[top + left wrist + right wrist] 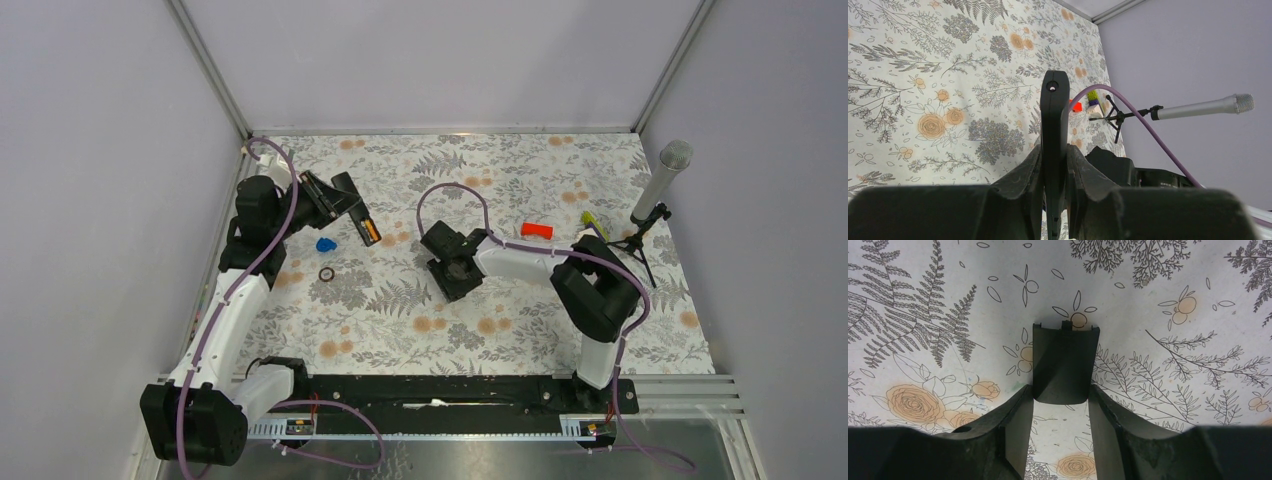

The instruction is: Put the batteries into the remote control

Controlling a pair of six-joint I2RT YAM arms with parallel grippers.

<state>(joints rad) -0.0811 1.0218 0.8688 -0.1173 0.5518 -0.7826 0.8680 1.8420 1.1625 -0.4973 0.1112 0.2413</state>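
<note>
My left gripper (338,203) is shut on the remote control (356,217), a slim black bar held above the table at the back left. In the left wrist view the remote (1054,120) stands edge-on, clamped between the fingers (1023,175). Its free end shows an orange-and-dark strip (369,232); I cannot tell whether these are batteries. I see no loose batteries. My right gripper (456,272) is low over mid-table. In the right wrist view its fingertips (1020,405) grip the near end of the small black back cover (1064,362).
A blue piece (325,244) and a dark ring (326,274) lie below the remote. A red block (537,230) and a yellow-green item (590,220) lie at the right. A microphone (660,180) on a stand is at the far right. Walls enclose three sides.
</note>
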